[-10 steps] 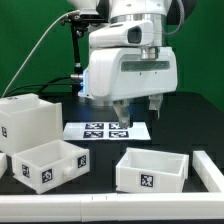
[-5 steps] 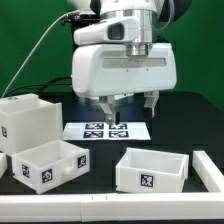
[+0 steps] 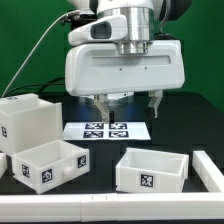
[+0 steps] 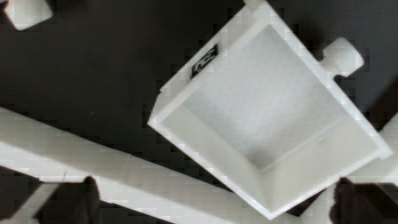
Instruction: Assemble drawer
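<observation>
The drawer's large white cube casing (image 3: 25,120) stands at the exterior view's left. One small shallow tray (image 3: 45,163) sits in front of it. The second small tray (image 3: 152,168) lies at the front right, and also fills the wrist view (image 4: 276,110), open side up with a knob on one wall. My gripper (image 3: 128,106) hangs open and empty above the table, behind and above this second tray. In the wrist view my gripper (image 4: 219,200) shows its dark fingers (image 4: 63,205) wide apart, with nothing between them.
The marker board (image 3: 108,129) lies flat below the gripper. A white rail (image 3: 110,210) runs along the table's front edge, with a raised white piece (image 3: 210,170) at the right. Black tabletop surrounds the parts.
The gripper and hand have moved toward the exterior camera and a little to its left, looming larger. The fingers stay open. The drawer parts have not moved.
</observation>
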`<state>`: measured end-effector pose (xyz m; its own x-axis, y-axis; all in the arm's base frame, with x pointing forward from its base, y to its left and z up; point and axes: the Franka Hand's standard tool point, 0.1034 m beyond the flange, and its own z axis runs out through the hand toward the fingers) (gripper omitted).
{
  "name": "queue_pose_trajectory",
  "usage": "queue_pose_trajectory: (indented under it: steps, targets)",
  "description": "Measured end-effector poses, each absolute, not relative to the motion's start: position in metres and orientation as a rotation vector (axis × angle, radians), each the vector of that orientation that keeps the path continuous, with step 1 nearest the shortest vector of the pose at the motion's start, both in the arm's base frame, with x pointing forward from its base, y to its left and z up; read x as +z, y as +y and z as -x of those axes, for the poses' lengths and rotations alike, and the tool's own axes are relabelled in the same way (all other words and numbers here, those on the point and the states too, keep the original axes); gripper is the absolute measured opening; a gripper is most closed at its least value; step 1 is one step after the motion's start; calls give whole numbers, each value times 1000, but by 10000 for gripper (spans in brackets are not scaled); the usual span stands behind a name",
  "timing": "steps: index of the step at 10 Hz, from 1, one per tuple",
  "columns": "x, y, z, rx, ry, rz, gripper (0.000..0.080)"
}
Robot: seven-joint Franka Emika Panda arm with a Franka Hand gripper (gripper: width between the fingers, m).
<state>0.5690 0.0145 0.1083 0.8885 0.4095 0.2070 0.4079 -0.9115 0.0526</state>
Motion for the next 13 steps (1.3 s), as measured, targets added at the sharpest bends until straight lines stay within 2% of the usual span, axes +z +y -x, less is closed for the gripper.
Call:
queue_pose_trajectory:
  steps: [1,3,4,5,6,10,13]
  targets:
    - [108,15,-569,336,659,-3046,650]
    - [93,14,-563,213,244,-3169,650]
    - [91,15,-569,139,137,-3190,650]
    - [90,14,-584,142,110,-3195,650]
    - [79,13,-584,178,106,-3190,650]
    - [74,11,-578,135,85,-3198,650]
    - [35,9,-556,-23,-109,-3207,650]
